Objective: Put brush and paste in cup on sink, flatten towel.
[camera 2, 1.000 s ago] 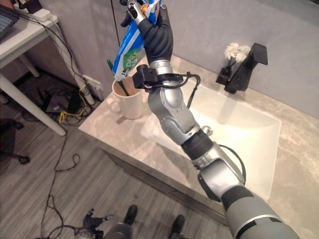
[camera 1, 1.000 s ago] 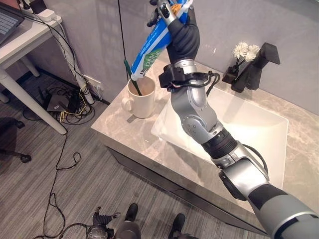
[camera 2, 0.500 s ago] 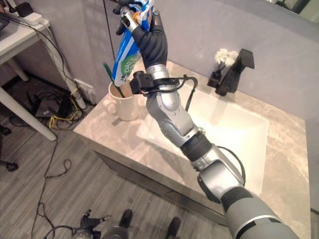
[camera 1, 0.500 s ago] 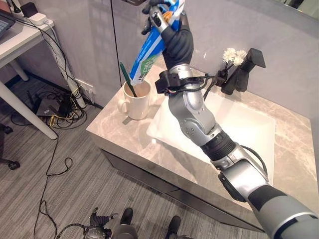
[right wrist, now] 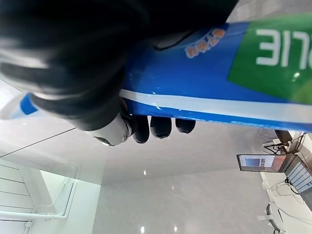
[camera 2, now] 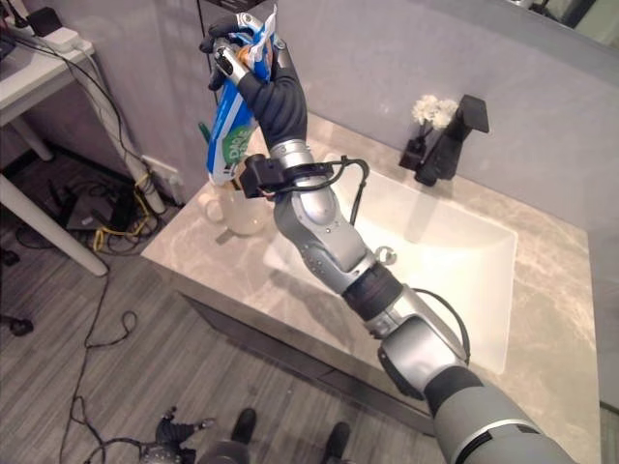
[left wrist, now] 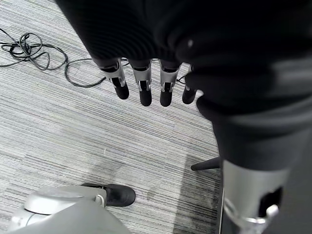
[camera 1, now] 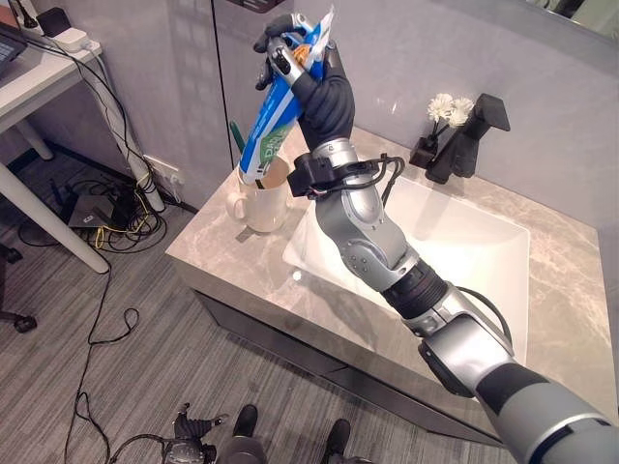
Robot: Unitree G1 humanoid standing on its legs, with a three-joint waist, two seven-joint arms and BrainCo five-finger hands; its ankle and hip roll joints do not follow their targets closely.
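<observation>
Marble-topped bench (camera 1: pixel 232 275) with a white rectangular sink (camera 1: pixel 464 251) carries a cream ceramic cup (camera 1: pixel 259 205) at its corner, a green toothbrush (camera 1: pixel 235 136) standing inside. From the head views, the right robot hand (camera 1: pixel 314 82) grips a blue-and-white toothpaste tube (camera 1: pixel 271 121), its lower end at the cup's mouth. Its wrist view shows dark fingertips (right wrist: pixel 161 126) wrapped around the tube. Left robot hand (left wrist: pixel 146 78) hangs with relaxed fingers over grey carpet (left wrist: pixel 58 141).

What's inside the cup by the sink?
A green toothbrush sticks up out of the cup. The right hand holds the toothpaste tube with its lower end at the cup's mouth. The cup's bottom is hidden.
</observation>
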